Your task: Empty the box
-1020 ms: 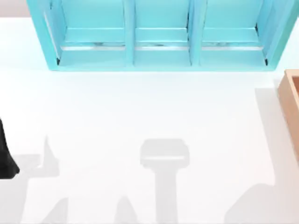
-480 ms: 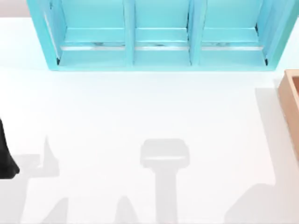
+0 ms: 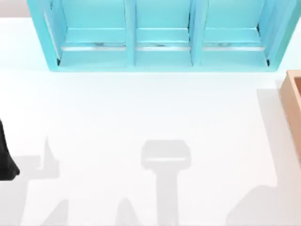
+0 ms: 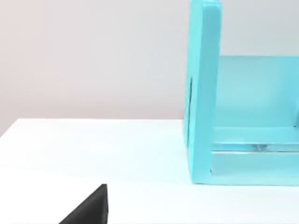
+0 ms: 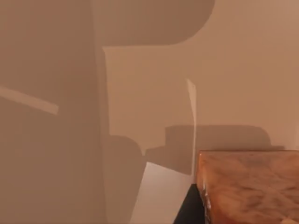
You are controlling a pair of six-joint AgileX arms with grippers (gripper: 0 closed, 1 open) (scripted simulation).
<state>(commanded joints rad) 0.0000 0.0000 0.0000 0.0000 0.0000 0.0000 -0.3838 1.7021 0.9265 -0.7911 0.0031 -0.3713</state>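
Light tan wood marks the thick-walled box (image 3: pixel 292 110) at the right edge of the white table (image 3: pixel 141 113), cut off by the frame so that a strip of its left wall and a sliver of darker inside can be seen; it stands near the right end of the large turquoise three-compartment shelf unit (image 3: pixel 160 35), which runs along the far side of the table, and the two are apart. At the left edge of the top view a black piece of my left arm (image 3: pixel 5 157) reaches over the table, on the near-left side, well apart from the box; whether the left gripper is wide or narrow I cannot tell. The left wrist view looks along the table toward the left end wall of the shelf unit (image 4: pixel 203 93), with a black corner of the left gripper (image 4: pixel 91 207) at the picture's edge. The right wrist view is close on tan surfaces crossed by shadows, probably the box's inside wall (image 5: pixel 224 60); a mottled orange-brown wooden block (image 5: pixel 250 186) lies against it; the right gripper's fingers I cannot make out.
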